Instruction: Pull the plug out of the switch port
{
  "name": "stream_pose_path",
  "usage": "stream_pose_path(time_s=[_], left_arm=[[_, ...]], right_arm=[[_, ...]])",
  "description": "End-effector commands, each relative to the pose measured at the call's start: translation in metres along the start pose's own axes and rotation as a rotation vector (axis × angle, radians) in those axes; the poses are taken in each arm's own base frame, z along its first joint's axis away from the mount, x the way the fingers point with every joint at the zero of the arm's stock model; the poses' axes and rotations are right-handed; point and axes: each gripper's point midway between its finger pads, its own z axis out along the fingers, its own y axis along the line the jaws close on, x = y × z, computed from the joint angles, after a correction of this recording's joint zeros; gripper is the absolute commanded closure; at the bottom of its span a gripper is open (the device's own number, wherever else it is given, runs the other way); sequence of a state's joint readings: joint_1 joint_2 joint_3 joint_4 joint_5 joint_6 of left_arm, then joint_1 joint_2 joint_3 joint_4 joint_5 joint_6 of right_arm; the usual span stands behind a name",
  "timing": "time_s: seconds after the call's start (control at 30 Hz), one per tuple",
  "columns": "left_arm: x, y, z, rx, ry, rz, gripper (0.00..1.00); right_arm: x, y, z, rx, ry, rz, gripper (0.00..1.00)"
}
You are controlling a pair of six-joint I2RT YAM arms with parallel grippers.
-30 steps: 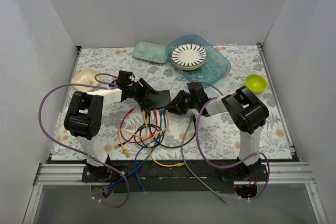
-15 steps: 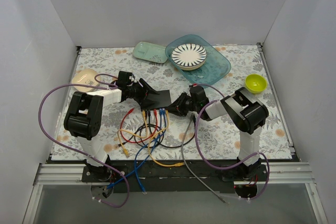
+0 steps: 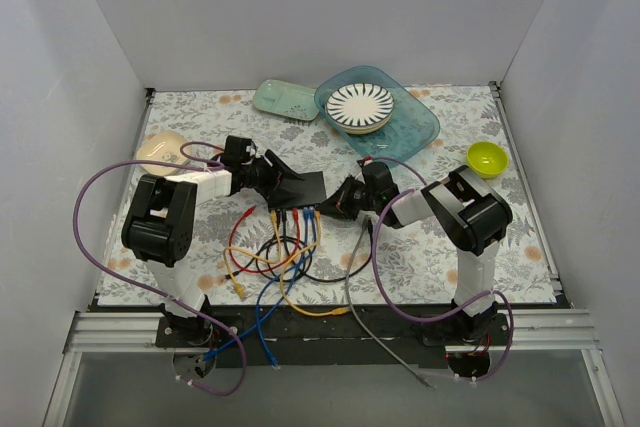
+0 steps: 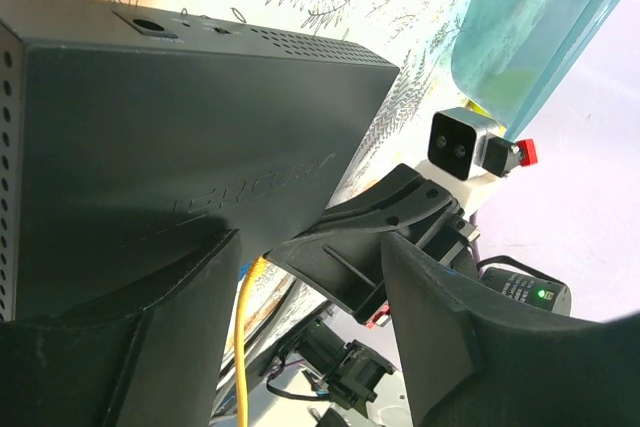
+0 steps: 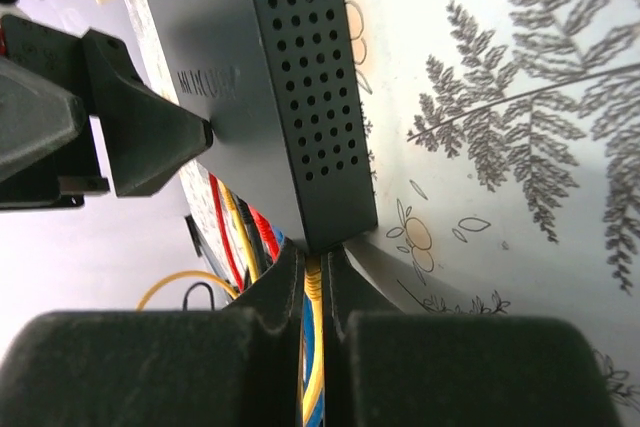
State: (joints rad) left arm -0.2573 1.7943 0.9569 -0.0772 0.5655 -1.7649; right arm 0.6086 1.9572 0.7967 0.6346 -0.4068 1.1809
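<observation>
Edging lower and closer over the last second, the right claw (image 5: 316,292) now sits at the near right corner of the switch (image 3: 305,187), which lies in the middle of the bench (image 3: 420,247) and has not shifted; so the approach looks done and the pull itself is due. Its wrist view shows what the top view cannot: it is closed almost fully on the yellow plug (image 5: 314,269), still seated in the switch. The left claw (image 3: 282,181) stays spread, and the right wrist view shows it bearing on the switch's top, apparently to steady it
</observation>
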Motion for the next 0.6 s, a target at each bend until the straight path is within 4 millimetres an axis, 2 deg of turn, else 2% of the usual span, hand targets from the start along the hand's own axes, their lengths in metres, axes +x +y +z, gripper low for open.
stream_pose_path(time_s=[0.0,0.13,0.3,0.37,0.4,0.43,0.5,0.53,0.57], left_arm=[[0.008,0.052,0.008,-0.164,0.005,-0.07,0.41],[0.008,0.056,0.009,-0.171,0.001,-0.079,0.41],[0.007,0.056,0.008,-0.166,0.001,-0.089,0.41],[0.005,0.054,0.007,-0.162,-0.001,-0.088,0.41],[0.005,0.053,0.007,-0.16,-0.002,-0.084,0.41],[0.005,0.054,0.007,-0.162,-0.001,-0.087,0.41],[0.006,0.054,0.006,-0.16,-0.002,-0.086,0.41],[0.006,0.054,0.006,-0.161,0.0,-0.087,0.41],[0.007,0.054,0.006,-0.161,0.002,-0.085,0.41]], right_arm=[[0.038,-0.057,-0.011,0.166,0.129,-0.005,0.99],[0.053,-0.072,-0.025,0.197,0.16,-0.015,0.99],[0.051,-0.075,-0.04,0.237,0.146,-0.063,0.99],[0.043,-0.07,-0.05,0.255,0.1,-0.09,0.99],[0.038,-0.082,-0.06,0.33,0.073,-0.081,0.99],[0.032,-0.075,-0.068,0.335,0.04,-0.111,0.99],[0.023,-0.076,-0.078,0.372,0.005,-0.147,0.99],[0.018,-0.078,-0.087,0.418,-0.012,-0.205,0.75],[0.013,-0.073,-0.089,0.42,-0.025,-0.233,0.62]])
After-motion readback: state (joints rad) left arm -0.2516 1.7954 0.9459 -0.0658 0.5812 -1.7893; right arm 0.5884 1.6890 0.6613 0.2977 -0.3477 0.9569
